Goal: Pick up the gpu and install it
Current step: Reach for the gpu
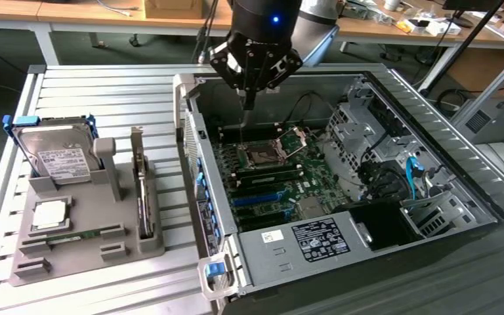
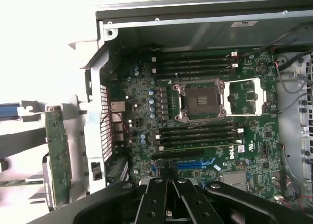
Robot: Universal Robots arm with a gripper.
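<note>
Wrist footage is giving the close look down into the machine: the green motherboard (image 2: 254,150), its square silver processor socket (image 2: 203,100) and rows of black memory slots (image 2: 200,136) are lying directly beneath the gripper (image 2: 169,182). Its two black fingers (image 2: 156,199) are pressing together with nothing between them.

Exterior footage is giving the wider layout. The open black and grey computer case (image 1: 449,147) is lying on the slatted white tabletop (image 1: 103,85), and a grey moulded parts holder (image 1: 77,262) is sitting beside it.

The gpu (image 1: 137,180), a thin flat card with a silvery metal bracket edge, is standing on edge in a slot of that holder. It is sitting outside the case wall, well apart from the gripper (image 1: 249,105), off toward the exterior view's left of it. A silver hard drive with a white label (image 1: 55,156) is leaning in the holder, farther from the gripper than the card.

The black arm (image 1: 265,20) is reaching down from above, pointing the gripper steeply into the case over the socket end of the board.
</note>
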